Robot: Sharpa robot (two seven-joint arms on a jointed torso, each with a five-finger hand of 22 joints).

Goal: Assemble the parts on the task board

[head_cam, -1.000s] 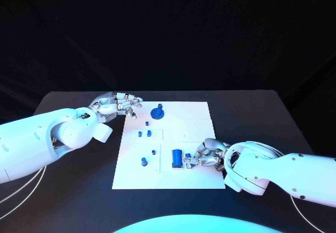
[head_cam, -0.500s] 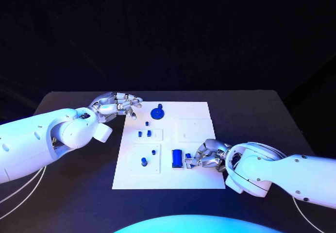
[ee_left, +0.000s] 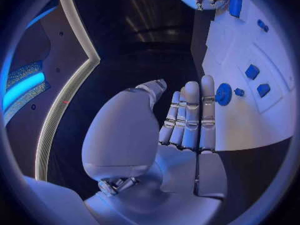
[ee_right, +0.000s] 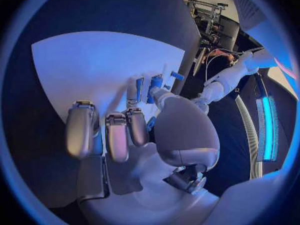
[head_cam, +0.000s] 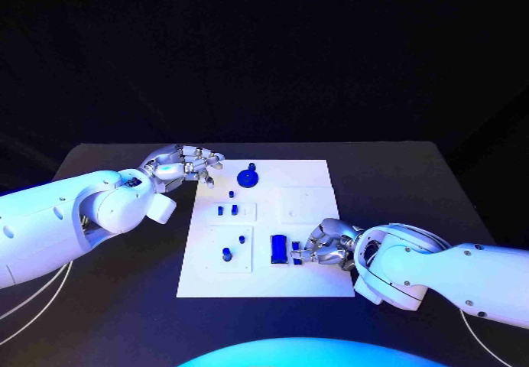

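The right robot hand, fingers curled, pinches a small blue part beside the long blue block near the task board's near edge; the left robot hand, fingers together and holding nothing, hovers over the board's far left corner.

No legible text, label, brand, number or sign appears in any view. The flat white rectangular task board bears only faint unmarked square outlines, and the small blue plastic parts standing on it carry no readable markings.
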